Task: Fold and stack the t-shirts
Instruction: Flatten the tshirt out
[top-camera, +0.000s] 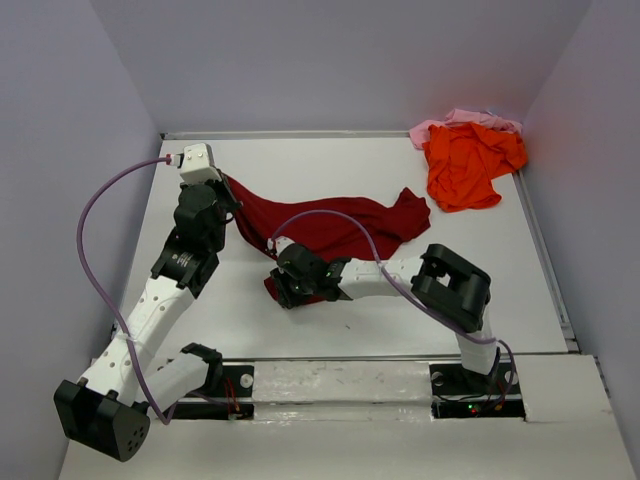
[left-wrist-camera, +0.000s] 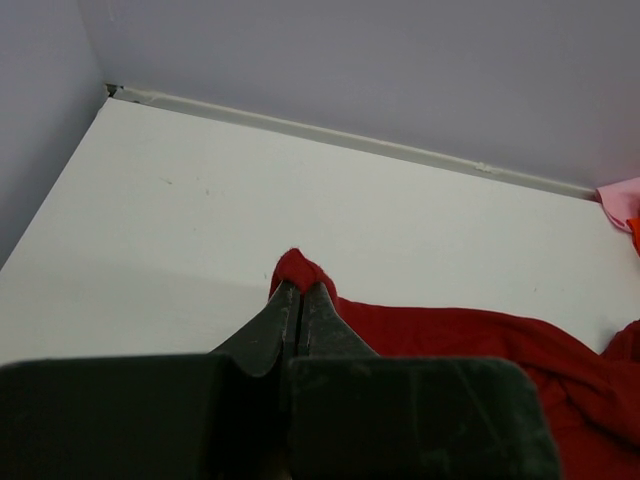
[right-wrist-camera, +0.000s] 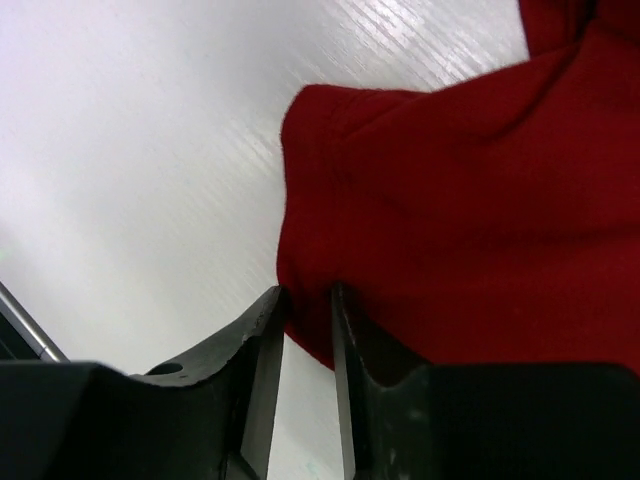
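Maroon t-shirt (top-camera: 330, 225) sprawled across the middle of the table (top-camera: 540, 270), left end raised. Soft, light, limp: likely to sag and bunch, so best held at corners or hem. Left gripper (left-wrist-camera: 300, 290) pressed together on one corner. Right gripper (right-wrist-camera: 305, 305) closing on a near edge fold. Orange t-shirt (top-camera: 465, 165) and pink t-shirt (top-camera: 450, 122) heaped in the far right corner.

The left end effector (left-wrist-camera: 301, 291) pinches a bunched corner of the maroon t-shirt (left-wrist-camera: 480, 340), which trails rightward across the white desk (left-wrist-camera: 190, 210).
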